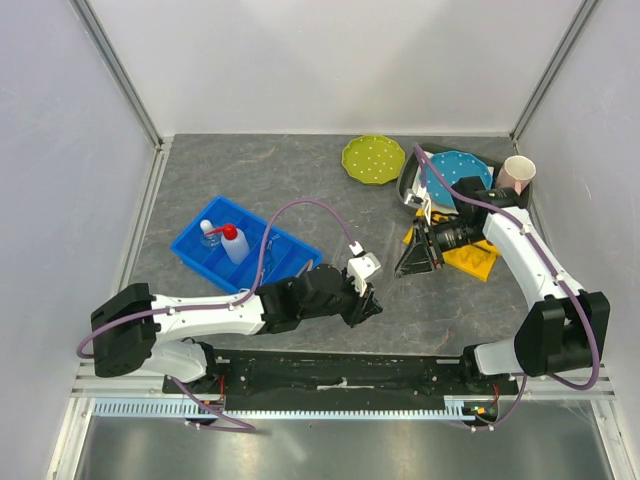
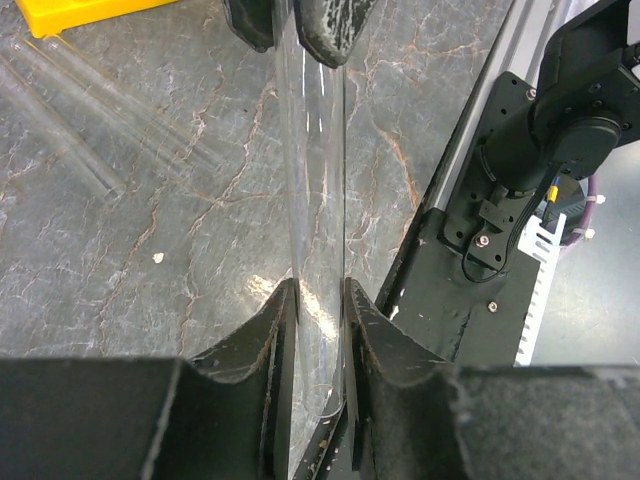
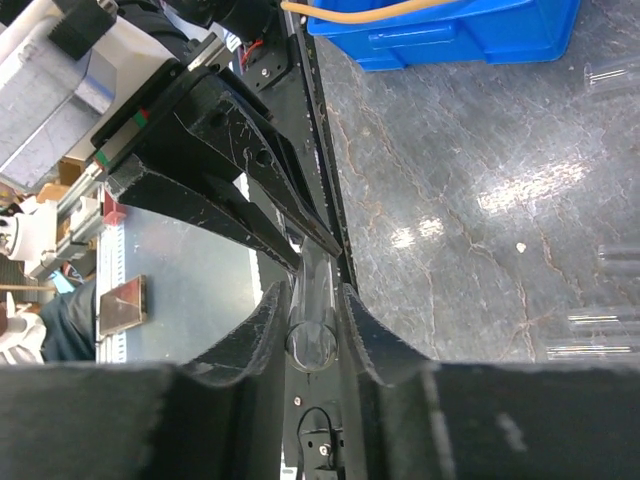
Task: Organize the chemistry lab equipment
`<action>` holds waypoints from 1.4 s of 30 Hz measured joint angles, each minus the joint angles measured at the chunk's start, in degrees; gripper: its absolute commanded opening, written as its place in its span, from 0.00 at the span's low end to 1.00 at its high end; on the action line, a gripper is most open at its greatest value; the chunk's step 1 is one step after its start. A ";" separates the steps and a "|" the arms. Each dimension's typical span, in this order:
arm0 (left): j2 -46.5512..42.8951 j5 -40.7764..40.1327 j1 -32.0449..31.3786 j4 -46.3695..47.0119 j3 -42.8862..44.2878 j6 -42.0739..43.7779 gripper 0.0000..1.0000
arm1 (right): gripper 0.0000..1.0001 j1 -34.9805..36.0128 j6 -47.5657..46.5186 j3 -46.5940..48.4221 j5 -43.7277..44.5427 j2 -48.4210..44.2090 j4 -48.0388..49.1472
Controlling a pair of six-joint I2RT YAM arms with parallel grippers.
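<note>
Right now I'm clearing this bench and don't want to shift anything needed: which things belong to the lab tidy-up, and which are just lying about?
Part of the job:
held glass tube
loose glass tubes
squeeze bottle
small flask
rubber tube

Just lying about:
green plate
blue plate
pink cup

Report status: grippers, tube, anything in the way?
Left gripper shut on glass tube. Right gripper shut on its other end. Tube spans both grippers. Loose tubes lie alongside, none blocking.
</note>
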 measured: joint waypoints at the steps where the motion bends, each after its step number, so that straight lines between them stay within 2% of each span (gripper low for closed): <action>1: 0.02 -0.13 -0.02 -0.02 0.00 -0.13 0.11 | 0.20 0.04 0.04 0.00 0.28 0.00 0.28; 3: 0.02 -0.52 -0.11 -0.07 0.00 -0.28 0.13 | 0.17 0.04 0.11 0.02 0.57 0.00 0.50; 5: 0.02 -1.07 -0.13 -0.20 0.00 -0.39 0.20 | 0.15 0.13 0.07 0.02 0.68 -0.02 0.72; 6: 0.02 -1.36 -0.17 -0.24 0.00 -0.42 0.25 | 0.15 0.15 0.09 0.02 0.70 -0.04 0.85; 7: 0.02 -1.49 -0.22 -0.37 0.07 -0.46 0.39 | 0.15 0.15 0.11 0.02 0.79 -0.04 0.90; 9: 0.00 -1.84 -0.28 -0.92 0.26 -0.50 0.50 | 0.14 0.24 0.35 0.04 1.03 -0.11 0.98; 10: -0.13 -2.78 -0.33 -1.57 0.48 -0.74 0.60 | 0.14 0.24 0.83 0.07 1.42 -0.26 1.11; 12: -1.03 -4.17 -0.33 -2.75 0.57 -0.55 0.70 | 0.14 0.24 1.84 0.07 2.29 -0.79 1.46; 13: -1.88 -5.11 -0.31 -3.43 0.57 -0.66 0.78 | 0.14 0.17 2.80 0.07 2.86 -1.18 1.99; 16: -6.32 -7.87 0.02 -6.05 0.59 -0.20 0.87 | 0.14 -0.52 6.40 0.24 5.81 -3.37 5.03; 20: -12.85 -9.42 1.84 -11.04 1.70 1.53 0.87 | 0.14 -3.96 10.08 3.13 10.80 -5.55 8.39; 25: -18.12 -10.16 7.74 -19.78 4.74 5.68 0.87 | 0.15 -10.47 11.78 11.17 18.73 -5.73 11.19; 30: -21.33 -11.37 13.20 -28.35 4.90 10.47 0.87 | 0.15 -11.17 11.93 16.41 27.96 -5.38 14.08; 35: -23.10 -13.27 13.51 -33.57 2.80 14.43 0.86 | 0.15 -11.13 12.11 19.43 34.64 -2.05 16.20; 42: -25.20 -15.47 13.53 -37.42 1.95 16.04 0.86 | 0.16 -11.13 12.98 21.97 39.43 2.95 17.68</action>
